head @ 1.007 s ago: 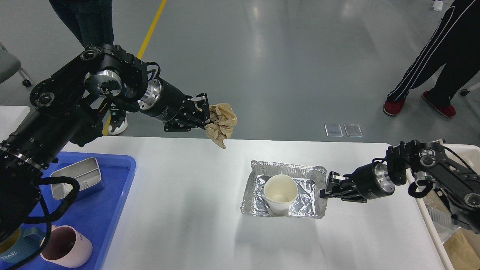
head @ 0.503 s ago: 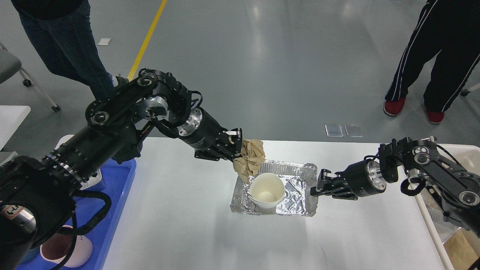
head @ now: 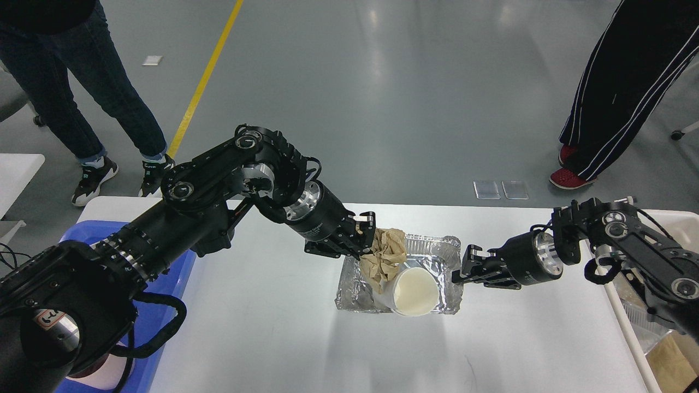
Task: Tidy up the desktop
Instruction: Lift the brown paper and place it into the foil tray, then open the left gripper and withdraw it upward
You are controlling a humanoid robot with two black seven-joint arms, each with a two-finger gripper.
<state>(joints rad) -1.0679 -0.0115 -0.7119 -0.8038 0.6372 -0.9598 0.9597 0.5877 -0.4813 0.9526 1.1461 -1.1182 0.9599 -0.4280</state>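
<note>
Head view: we look down on the desktop, white, matte, filling the lower frame.
Left gripper: ours, reaching in from the left edge toward the far middle; fingers clamped on the crumpled brown paper.
Brown paper: hangs over the left part of the foil tray, touching the paper cup.
Paper cup: white, tipped over inside the tray, mouth facing the near edge.
Foil tray: silver, crinkled, sits right of the desktop's middle, nearer the far edge.
Right gripper: ours, coming from the right edge, at the tray's right rim; seen dark and side-on, the fingers are closed together.
Open room, near edge: bare white top along the whole near side between both arms.
Open room, right: bare strip between tray and right edge, under our right arm.
Left edge: blue tray lies against it, mostly hidden by our left arm.
Right edge: cream bin sits just beside it.
Far edge: bare on both sides of the arms.
Room: grey glossy floor, yellow line, two people standing beyond the far corners, only legs visible.
</note>
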